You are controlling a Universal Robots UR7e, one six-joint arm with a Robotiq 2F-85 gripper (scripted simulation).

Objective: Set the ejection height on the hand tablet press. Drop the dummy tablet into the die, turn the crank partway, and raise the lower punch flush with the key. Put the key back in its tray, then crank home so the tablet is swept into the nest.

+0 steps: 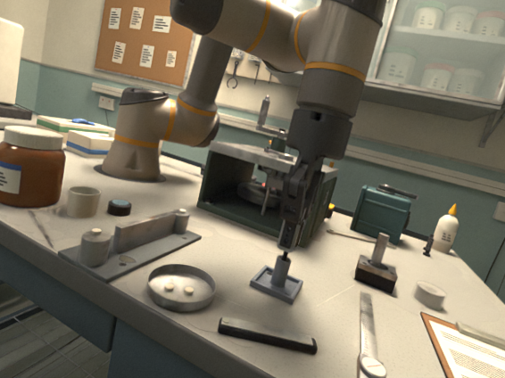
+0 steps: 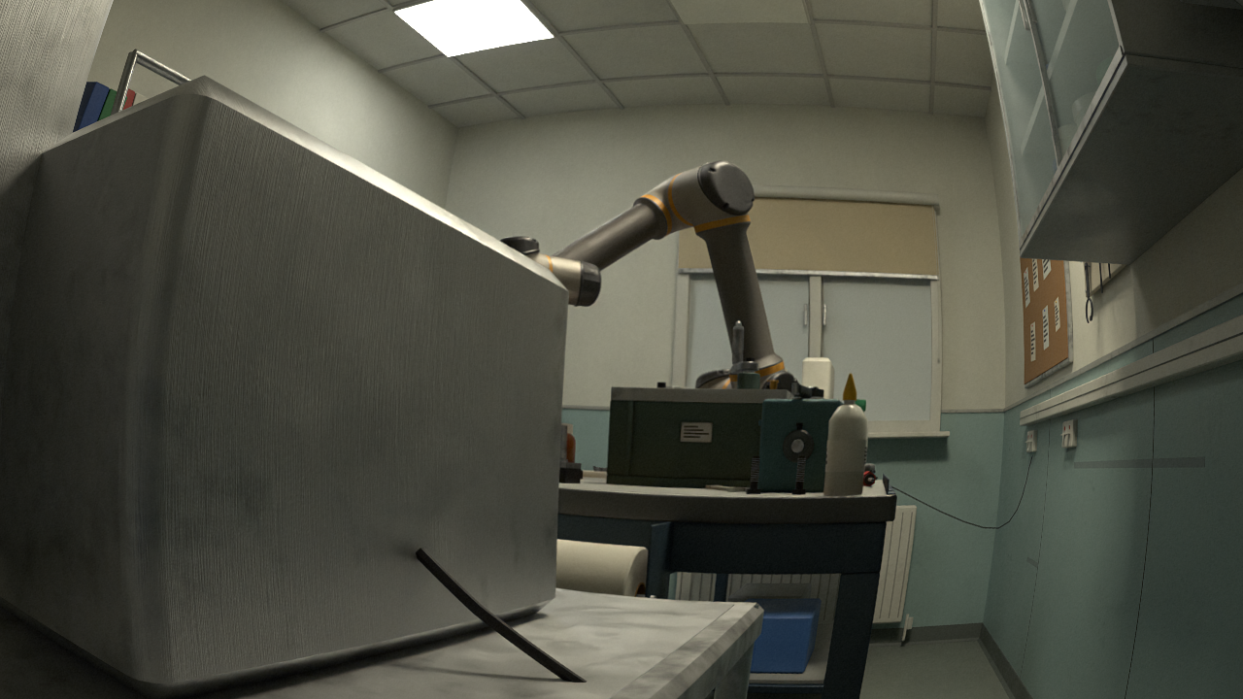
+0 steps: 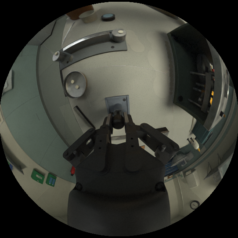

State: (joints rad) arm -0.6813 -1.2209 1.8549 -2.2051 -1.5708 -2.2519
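The grey key point(image 1: 281, 269) point(image 3: 117, 119) stands upright in its flat blue-grey tray point(image 1: 276, 284) point(image 3: 117, 104) on the bench in front of the green tablet press point(image 1: 263, 191) point(image 3: 195, 77) point(image 2: 687, 435). The press's crank handle point(image 1: 264, 111) rises behind its top plate. To the left, a round metal dish point(image 1: 181, 286) point(image 3: 74, 84) holds two pale dummy tablets point(image 1: 178, 288). My gripper point(image 1: 284, 252) point(image 3: 117, 118) points straight down over the tray and is closed on the dark top of the key.
The brown jar point(image 1: 29, 166), a small cup point(image 1: 83, 201) and a grey fixture plate with two posts point(image 1: 129, 243) stand left. A dark bar point(image 1: 266, 335), steel ruler point(image 1: 368, 330), block with a peg point(image 1: 377, 267), teal box point(image 1: 381, 214) and clipboard point(image 1: 468, 350) lie front and right.
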